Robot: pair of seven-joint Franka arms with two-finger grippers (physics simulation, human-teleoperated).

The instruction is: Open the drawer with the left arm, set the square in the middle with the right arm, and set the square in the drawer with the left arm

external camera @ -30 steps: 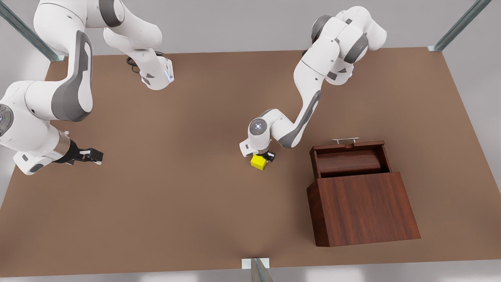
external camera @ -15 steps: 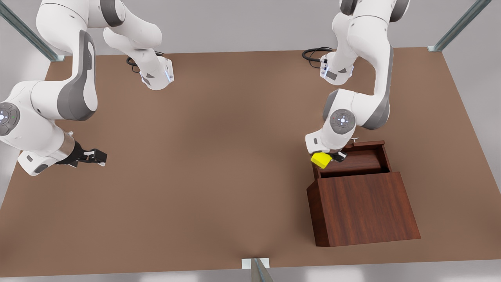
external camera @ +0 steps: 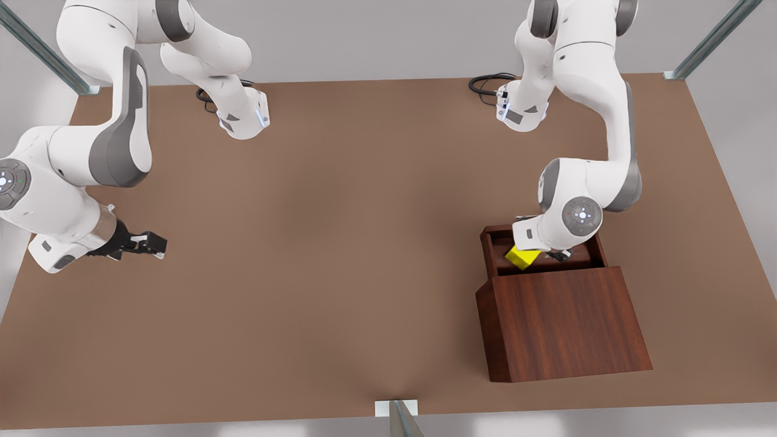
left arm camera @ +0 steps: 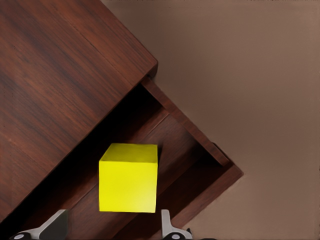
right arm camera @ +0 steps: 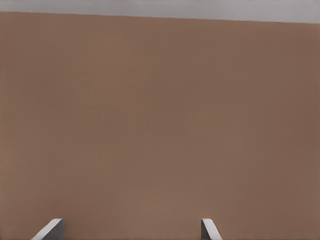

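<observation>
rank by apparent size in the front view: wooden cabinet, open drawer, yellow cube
1. wooden cabinet, by far the largest.
2. open drawer, partly hidden by the left gripper.
3. yellow cube, smallest.

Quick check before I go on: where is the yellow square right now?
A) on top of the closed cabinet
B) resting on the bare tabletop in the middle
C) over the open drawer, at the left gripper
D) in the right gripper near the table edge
C: the yellow square sits above the open drawer, just ahead of the left gripper fingertips.
</observation>
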